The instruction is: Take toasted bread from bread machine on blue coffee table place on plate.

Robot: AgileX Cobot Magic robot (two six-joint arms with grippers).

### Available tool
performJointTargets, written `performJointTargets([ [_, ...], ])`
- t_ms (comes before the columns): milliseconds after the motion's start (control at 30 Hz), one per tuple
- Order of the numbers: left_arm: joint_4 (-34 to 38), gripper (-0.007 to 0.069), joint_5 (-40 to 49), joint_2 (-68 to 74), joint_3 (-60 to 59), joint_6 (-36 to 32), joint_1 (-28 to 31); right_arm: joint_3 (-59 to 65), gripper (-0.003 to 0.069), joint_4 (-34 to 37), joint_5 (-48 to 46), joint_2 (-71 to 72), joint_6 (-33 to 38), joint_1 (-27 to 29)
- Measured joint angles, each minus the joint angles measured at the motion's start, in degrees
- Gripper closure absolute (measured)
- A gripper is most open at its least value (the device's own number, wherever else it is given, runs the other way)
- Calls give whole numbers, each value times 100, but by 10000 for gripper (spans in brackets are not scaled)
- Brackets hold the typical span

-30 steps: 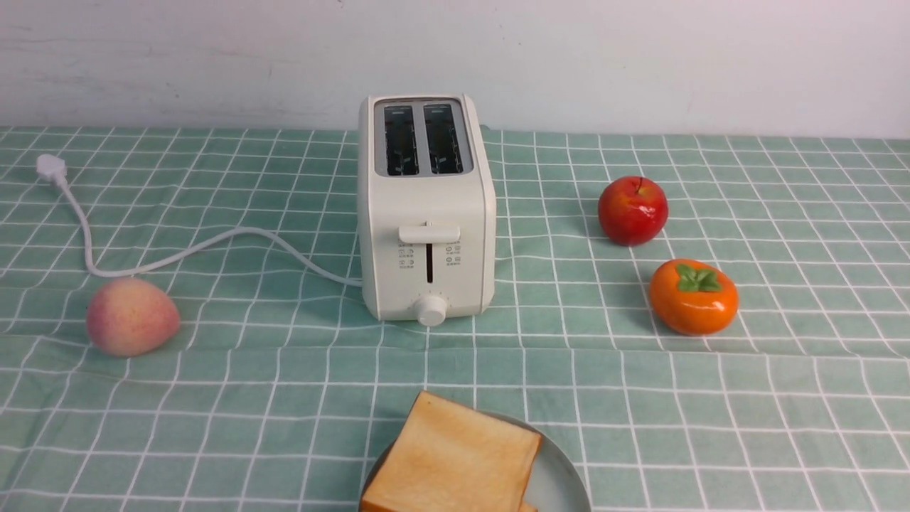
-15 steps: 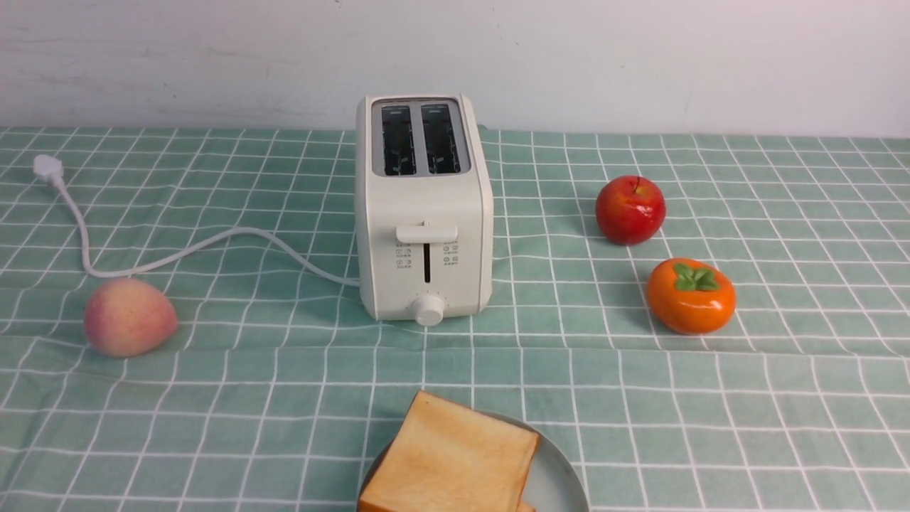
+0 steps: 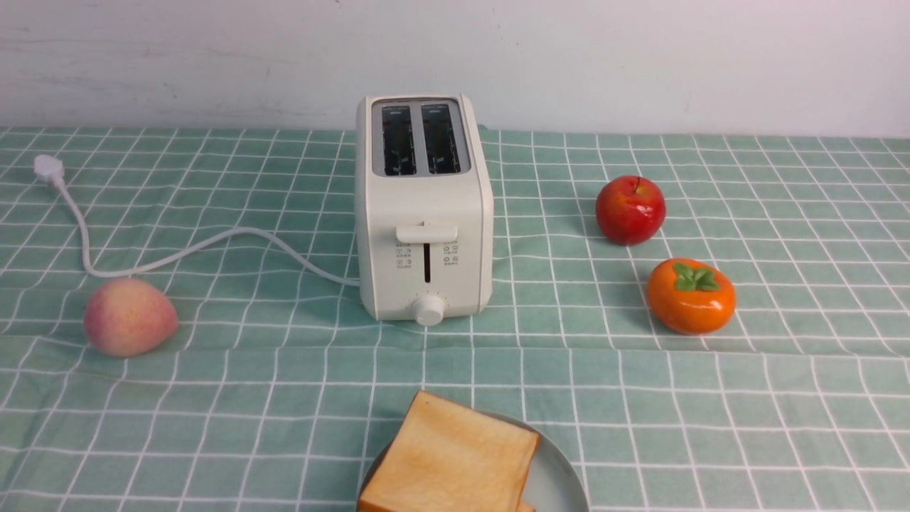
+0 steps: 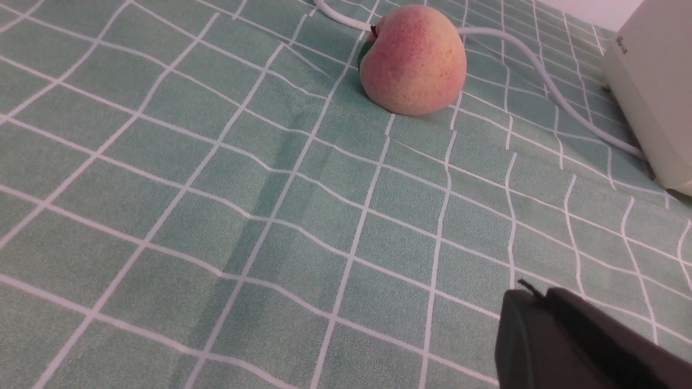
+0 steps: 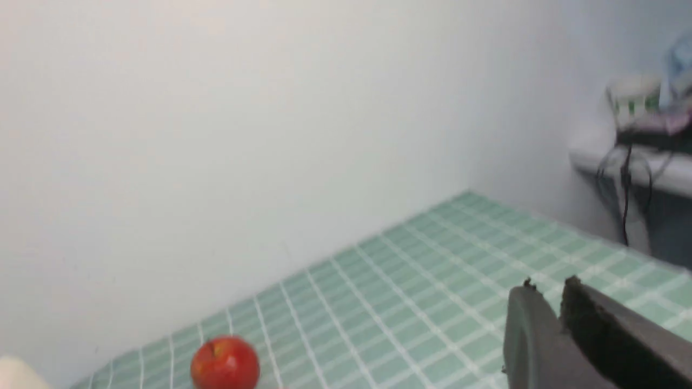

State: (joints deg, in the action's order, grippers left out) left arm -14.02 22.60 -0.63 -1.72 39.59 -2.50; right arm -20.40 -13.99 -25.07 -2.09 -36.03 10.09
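The bread machine (image 3: 424,213) stands upright mid-table on the blue coffee table (image 3: 711,412), both slots dark and empty, lever up. A slice of toasted bread (image 3: 455,455) lies on the plate (image 3: 558,476) at the front edge, with a corner of a second slice (image 3: 527,507) peeking from beneath. Neither gripper appears in the front view. My left gripper (image 4: 540,294) hovers low over the cloth, shut and empty, short of the bread machine's side (image 4: 654,92). My right gripper (image 5: 546,283) is raised toward the wall, its fingers a narrow gap apart with nothing between them.
A peach (image 3: 130,316) lies at the left, near the white cord (image 3: 213,245) and its plug (image 3: 48,168). A red apple (image 3: 631,210) and an orange persimmon (image 3: 690,296) sit to the right of the bread machine. The cloth is wrinkled along the front.
The front view's whole scene slipped a few pixels to the left early on. Toast, plate, bread machine and fruit keep their places on the cloth.
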Motion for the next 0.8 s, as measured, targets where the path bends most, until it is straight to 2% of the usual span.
performJointTargets([
  [33, 0, 606, 0, 0, 0, 0, 0, 24, 573, 714, -500, 130, 507, -5],
  [133, 0, 606, 0, 0, 0, 0, 0, 295, 570, 1618, -950, 275, 1693, -5],
  [233, 0, 603, 1, 0, 0, 0, 0, 935, 566, 2152, -619, 276, 2676, -146],
  [333, 0, 596, 1, 0, 0, 0, 0, 1677, 564, 2273, -139, 276, 3151, -440],
  [400, 0, 594, 6, 0, 0, 0, 0, 2069, 564, 2186, 58, 276, 3260, -696],
  [600, 0, 587, 26, 0, 0, 0, 0, 2107, 557, 1810, 229, 276, 3270, -1341],
  [800, 0, 588, 34, 0, -2, 0, 0, 2107, 552, 1625, 245, 276, 3270, -1594],
])
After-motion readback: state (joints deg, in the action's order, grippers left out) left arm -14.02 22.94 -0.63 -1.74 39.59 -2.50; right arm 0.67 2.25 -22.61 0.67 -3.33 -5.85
